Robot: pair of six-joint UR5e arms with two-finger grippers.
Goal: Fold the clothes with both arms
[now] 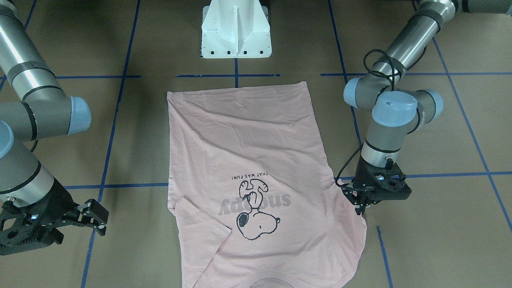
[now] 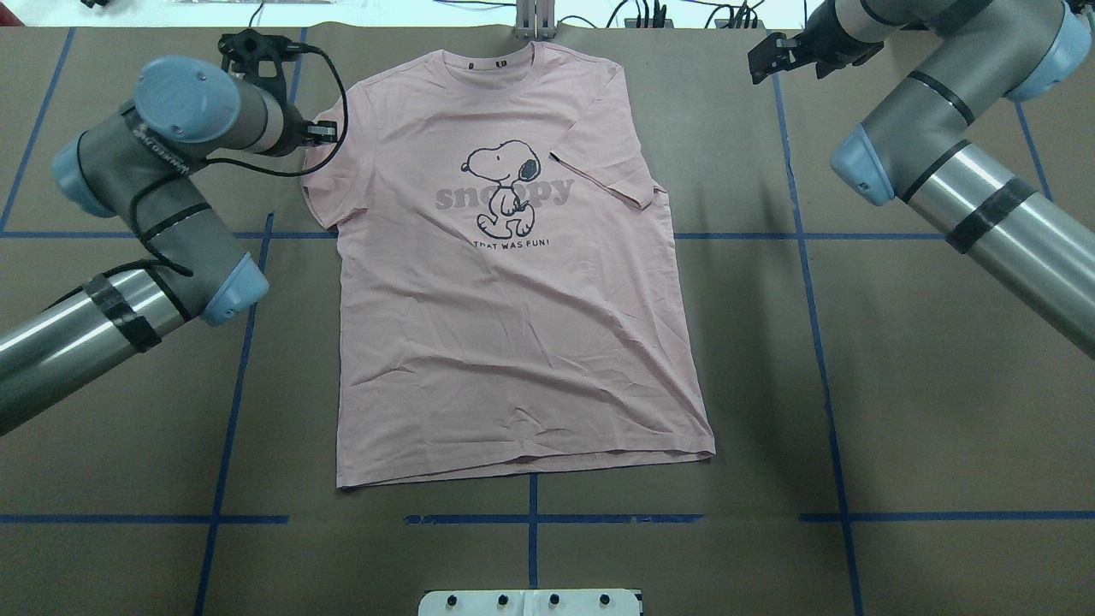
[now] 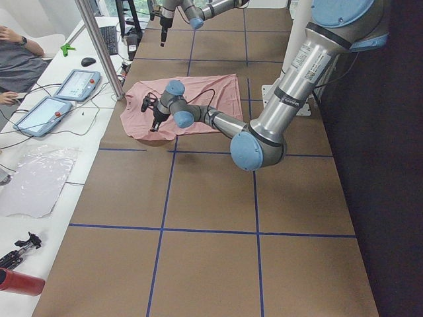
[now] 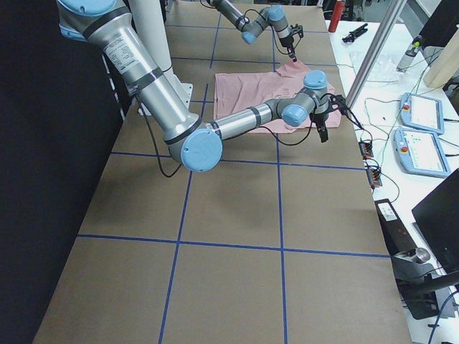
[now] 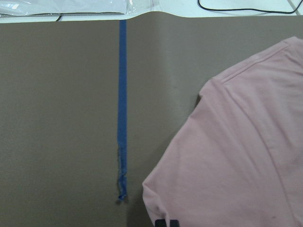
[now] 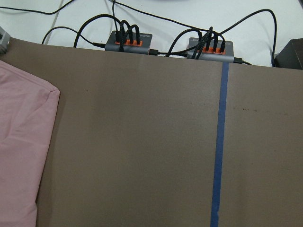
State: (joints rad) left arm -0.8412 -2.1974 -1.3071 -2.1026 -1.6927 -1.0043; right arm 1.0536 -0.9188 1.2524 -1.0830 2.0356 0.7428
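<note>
A table papered in brown and gridded with blue tape fills every view, with a white pedestal at the robot's edge. The pale pink T-shirt is spread flat on it, front up. It lies between the two grippers, collar toward the far edge and hem toward the pedestal.

The left arm bends down so that the left gripper points at the table right at the outer edge of one sleeve. Its tips are at the cloth. Its jaws are shut, with the edge of the sleeve pinched between them.

The right gripper hangs above the table with its jaws apart and nothing between them. The shirt lies well off to its inner side, and the other sleeve there is angled in over the chest. Just beneath the left wrist camera, the gripper's black fingertips sit at the sleeve hem.

The shirt looks like thin knit cloth: light, limp and without stiffness. It will likely drape from any pinch, drag on the paper and wrinkle. The best holds are probably the stitched edges, such as the shoulder seams, sleeve hems and bottom corners. There the fabric is doubled, and both layers can be caught together. If one side is lifted without the other, the shirt will probably skew.
</note>
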